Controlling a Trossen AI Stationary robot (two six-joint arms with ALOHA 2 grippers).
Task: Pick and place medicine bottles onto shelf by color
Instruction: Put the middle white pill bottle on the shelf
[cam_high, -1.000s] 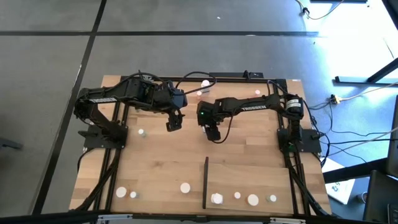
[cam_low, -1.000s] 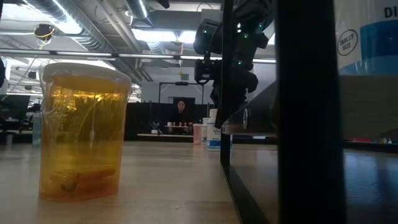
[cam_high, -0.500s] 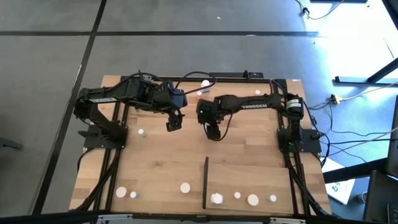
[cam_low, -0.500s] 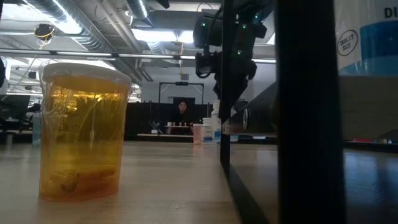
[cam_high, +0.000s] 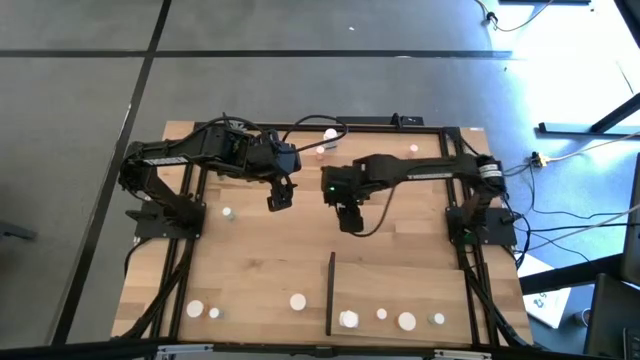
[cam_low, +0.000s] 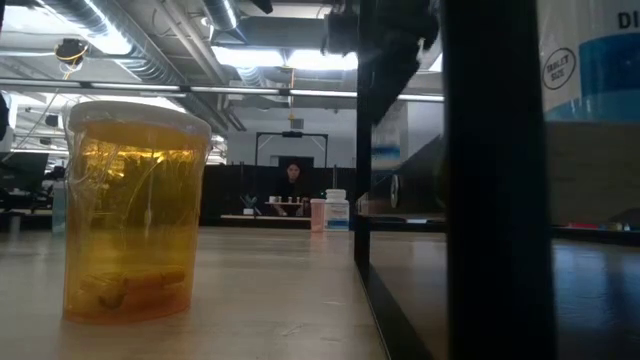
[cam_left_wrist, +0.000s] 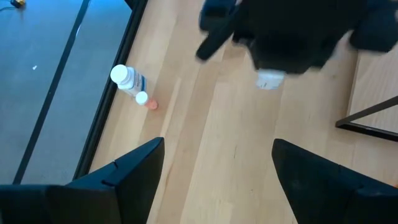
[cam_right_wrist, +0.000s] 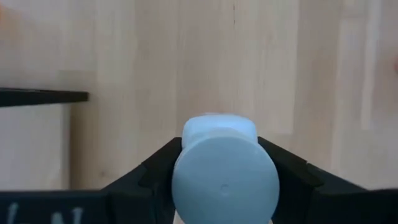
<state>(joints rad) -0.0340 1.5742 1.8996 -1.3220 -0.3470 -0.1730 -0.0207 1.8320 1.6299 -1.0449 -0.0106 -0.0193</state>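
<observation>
My right gripper (cam_high: 350, 215) hangs over the middle of the table, shut on a white medicine bottle (cam_right_wrist: 219, 129) with a pale blue cap (cam_right_wrist: 225, 177). The left wrist view shows the bottle's white bottom (cam_left_wrist: 270, 79) sticking out below the dark fingers. My left gripper (cam_high: 280, 195) (cam_left_wrist: 217, 162) waits open, left of the right one and above the table. The shelf (cam_high: 400, 290), a light-wood panel with a black upright strip (cam_high: 330, 293), lies at the near right. Several white bottles (cam_high: 407, 321) stand on it. My right gripper pinches the medicine bottle between its two fingers (cam_right_wrist: 158, 168), on two opposite sides up by the pale blue cap (cam_right_wrist: 181, 175). The fingers come from above and point down. The bottle hangs upright below them, clear of the table.
An amber bottle (cam_low: 135, 210) stands close in the low view. White bottles stand at the near left (cam_high: 195, 309) (cam_high: 298, 301), at the left (cam_high: 228, 213) and by the far edge (cam_high: 331, 133) (cam_high: 413, 150). Two of those, one white (cam_left_wrist: 127, 78) and one pinkish (cam_left_wrist: 146, 101), appear in the left wrist view.
My right gripper has risen with the medicine bottle and drifted a little toward the table's right and near edges. The bottle stood on the table a second ago and is now lifted clear, still upright.
</observation>
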